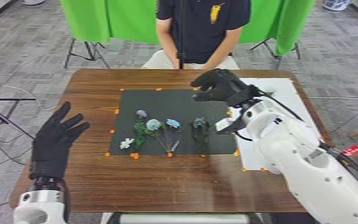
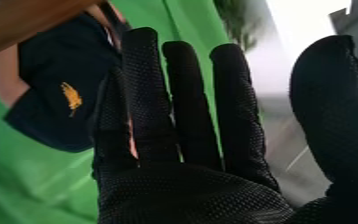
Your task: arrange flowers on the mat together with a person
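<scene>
Right hand (image 1: 230, 91), fingers straight, is hovering at the dark mat's (image 1: 158, 103) 1 o'clock corner. Left hand (image 1: 55, 137), also open, is hanging off 9 o'clock. Flowers (image 1: 173, 123) are lying mid-mat, spreading toward 8 o'clock. Risk: a low sweep toward 7 o'clock, dragging them askew.

Flowers laid out on a flat, rectangular black mat (image 1: 184, 105), in front of me on the brown table (image 1: 158, 192). To my left, a pale purple bloom (image 1: 141, 113) lies farthest from me, above green leaves; a small white flower (image 1: 127, 143) lies near the mat's near left corner. Between these and the mat's middle, a rounded, whitish-blue bloom (image 1: 153, 124) lies just beside a light blue bloom (image 1: 173, 123), their thin stems running toward my side. Farther right, a dark grey-green flower (image 1: 199, 122) lies lengthwise, head away from me.
</scene>
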Action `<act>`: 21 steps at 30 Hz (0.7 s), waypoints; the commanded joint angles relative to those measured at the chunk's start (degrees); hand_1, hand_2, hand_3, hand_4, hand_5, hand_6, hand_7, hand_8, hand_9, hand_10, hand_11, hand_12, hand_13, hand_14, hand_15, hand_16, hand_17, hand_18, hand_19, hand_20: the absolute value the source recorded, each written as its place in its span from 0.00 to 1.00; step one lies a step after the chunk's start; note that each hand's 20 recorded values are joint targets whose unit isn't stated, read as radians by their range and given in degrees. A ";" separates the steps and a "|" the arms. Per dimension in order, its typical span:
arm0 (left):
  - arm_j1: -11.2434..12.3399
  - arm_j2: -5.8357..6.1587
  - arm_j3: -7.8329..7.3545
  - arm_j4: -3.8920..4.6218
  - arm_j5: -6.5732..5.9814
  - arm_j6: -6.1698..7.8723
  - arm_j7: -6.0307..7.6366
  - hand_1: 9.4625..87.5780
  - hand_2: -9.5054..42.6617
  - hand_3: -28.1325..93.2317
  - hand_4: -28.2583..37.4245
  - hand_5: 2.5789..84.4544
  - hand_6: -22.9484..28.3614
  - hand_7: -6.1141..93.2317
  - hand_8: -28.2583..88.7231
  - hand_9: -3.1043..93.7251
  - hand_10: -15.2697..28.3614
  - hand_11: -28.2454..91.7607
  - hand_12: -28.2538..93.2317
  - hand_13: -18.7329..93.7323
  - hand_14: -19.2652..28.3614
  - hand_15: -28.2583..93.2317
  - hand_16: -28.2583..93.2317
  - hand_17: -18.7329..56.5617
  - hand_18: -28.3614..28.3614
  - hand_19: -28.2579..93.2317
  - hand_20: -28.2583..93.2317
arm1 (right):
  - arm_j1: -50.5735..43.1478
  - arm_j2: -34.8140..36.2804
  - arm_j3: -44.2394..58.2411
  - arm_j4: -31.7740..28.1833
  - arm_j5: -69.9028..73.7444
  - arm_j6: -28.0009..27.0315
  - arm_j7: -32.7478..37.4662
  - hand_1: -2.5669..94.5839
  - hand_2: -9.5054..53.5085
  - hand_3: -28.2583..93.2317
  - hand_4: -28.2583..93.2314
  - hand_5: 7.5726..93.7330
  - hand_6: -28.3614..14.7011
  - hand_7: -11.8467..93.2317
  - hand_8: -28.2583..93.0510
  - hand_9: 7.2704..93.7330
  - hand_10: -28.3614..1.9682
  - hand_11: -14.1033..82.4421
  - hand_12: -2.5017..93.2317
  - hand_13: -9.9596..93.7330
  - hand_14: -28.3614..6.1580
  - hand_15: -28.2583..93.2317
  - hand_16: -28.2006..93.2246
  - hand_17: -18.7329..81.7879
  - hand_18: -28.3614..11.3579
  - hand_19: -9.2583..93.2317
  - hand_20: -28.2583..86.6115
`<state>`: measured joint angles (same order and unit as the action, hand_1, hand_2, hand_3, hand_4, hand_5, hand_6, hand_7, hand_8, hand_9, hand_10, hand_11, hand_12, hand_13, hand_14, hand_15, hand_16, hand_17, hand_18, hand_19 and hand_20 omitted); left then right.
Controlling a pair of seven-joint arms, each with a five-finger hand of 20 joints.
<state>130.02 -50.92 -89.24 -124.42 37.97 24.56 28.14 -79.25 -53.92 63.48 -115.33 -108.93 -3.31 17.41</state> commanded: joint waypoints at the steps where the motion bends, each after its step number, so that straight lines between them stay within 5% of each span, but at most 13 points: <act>1: 1.51 0.35 0.03 -0.35 -0.43 0.70 0.53 0.10 0.32 0.86 0.00 0.39 0.53 0.19 0.16 0.41 0.75 0.43 0.31 0.41 0.95 0.61 0.18 0.13 0.91 0.62 0.37 | -18.63 -2.18 19.71 -7.11 20.35 4.01 0.71 0.33 0.05 0.88 0.02 0.53 0.73 0.26 0.12 0.54 0.50 0.34 0.18 0.56 0.41 0.64 0.33 0.28 0.23 0.69 0.46; 3: 2.05 0.37 -0.26 -0.47 -0.34 1.14 0.66 0.10 0.32 0.86 0.00 0.39 0.53 0.19 0.16 0.41 0.75 0.43 0.31 0.41 0.95 0.61 0.18 0.13 0.91 0.62 0.37 | -22.25 -3.35 20.95 -8.29 25.14 11.44 1.13 0.30 0.10 0.88 0.02 0.52 0.72 0.26 0.13 0.54 0.48 0.34 0.18 0.55 0.39 0.64 0.33 0.28 0.22 0.68 0.46; 6: 2.01 0.22 -0.17 -0.21 -0.55 0.95 0.89 0.10 0.32 0.86 0.00 0.39 0.52 0.19 0.16 0.42 0.75 0.43 0.31 0.41 0.95 0.61 0.18 0.13 0.91 0.62 0.37 | -25.51 -5.97 23.89 -8.67 32.56 12.04 1.89 0.28 0.14 0.87 0.01 0.52 0.71 0.26 0.13 0.55 0.45 0.34 0.19 0.56 0.37 0.64 0.33 0.29 0.19 0.69 0.46; 11: 1.72 -0.33 -0.13 -0.04 0.37 0.29 0.02 0.10 0.32 0.86 0.00 0.40 0.52 0.19 0.16 0.42 0.74 0.42 0.31 0.41 0.95 0.61 0.18 0.13 0.91 0.62 0.37 | -29.60 -8.40 27.25 -6.70 46.94 8.96 -1.36 0.26 0.18 0.87 0.01 0.48 0.70 0.26 0.13 0.50 0.43 0.32 0.18 0.51 0.32 0.60 0.32 0.27 0.18 0.65 0.44; 21: 1.61 -1.21 -0.20 0.18 1.10 -0.29 -0.65 0.10 0.32 0.86 0.00 0.40 0.50 0.18 0.16 0.41 0.72 0.40 0.31 0.41 0.94 0.61 0.18 0.12 0.91 0.61 0.36 | -33.88 -4.60 27.54 -3.79 52.37 5.98 -8.16 0.23 0.21 0.87 0.00 0.39 0.74 0.24 0.13 0.41 0.49 0.24 0.17 0.43 0.30 0.45 0.35 0.21 0.18 0.55 0.40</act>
<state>131.15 -51.08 -89.42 -124.55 38.38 24.80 28.45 -110.18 -60.96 90.96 -119.53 -54.91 3.49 10.88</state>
